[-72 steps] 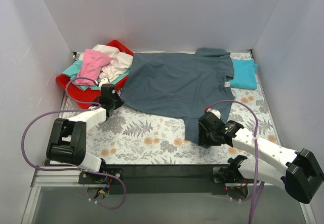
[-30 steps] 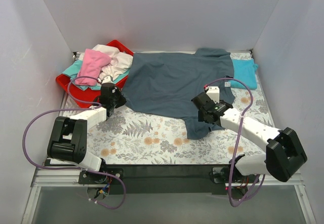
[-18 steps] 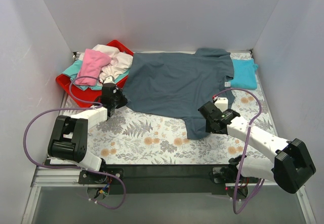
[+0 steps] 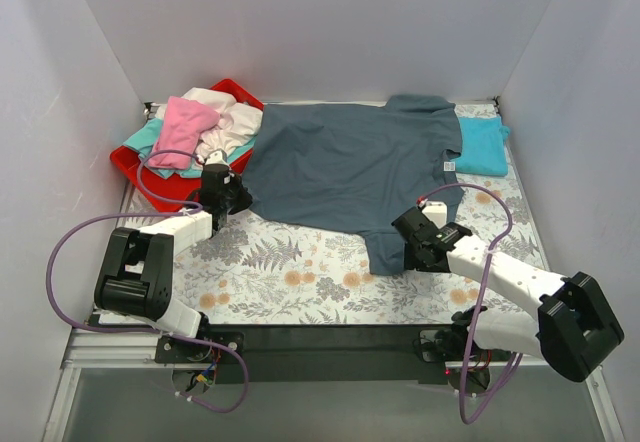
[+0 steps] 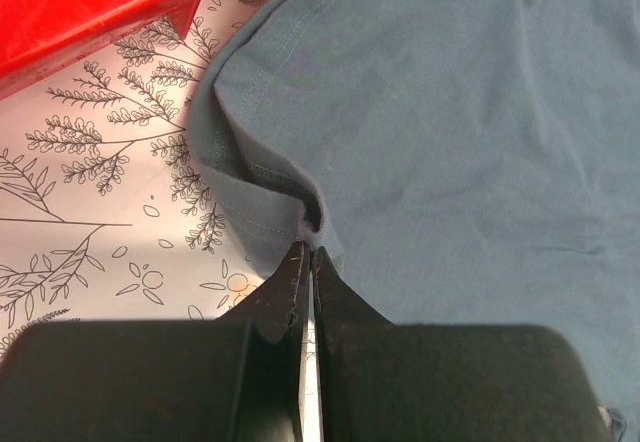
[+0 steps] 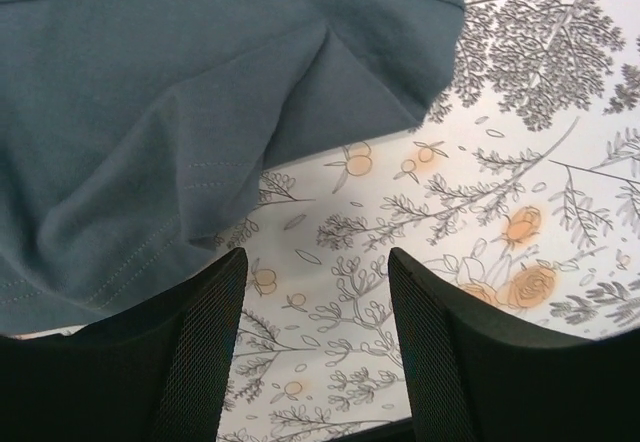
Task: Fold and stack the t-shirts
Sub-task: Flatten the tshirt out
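- At the centre of the floral table cover [image 4: 290, 274], the slate grey-blue t-shirt [image 4: 350, 167] lies spread flat. Its long axis runs from 9 o'clock to 3 o'clock in the overhead view, with the hem toward the red tray [image 4: 138, 174] and the neck label toward the turquoise t-shirt [image 4: 483, 148].
- The left gripper [image 4: 226, 200] is at the shirt's 8 o'clock corner. In its wrist view the jaws are pressed together on a small fold of the stitched edge, and the body of the shirt runs away toward 1 o'clock.
- The right gripper [image 4: 415, 245] sits at the near sleeve, at the shirt's 5 o'clock. In its wrist view the jaws stand spread with only patterned cover between them, so nothing is gripped.
- Deciding relation: the sleeve cloth lies toward 10 to 11 o'clock from the gap of the right gripper [image 6: 315, 282]. Its hem reaches just above the left finger [image 6: 205, 332] and leaves the right finger [image 6: 450, 342] over bare cover.
- Judgement: the right arm is plainly the nearer to this sleeve. It needs to shift toward the cloth before its jaws can take any fabric.
- Pink [image 4: 186, 127], cream-white and teal shirts are heaped in the tray, well apart from the right gripper but close to the left one.
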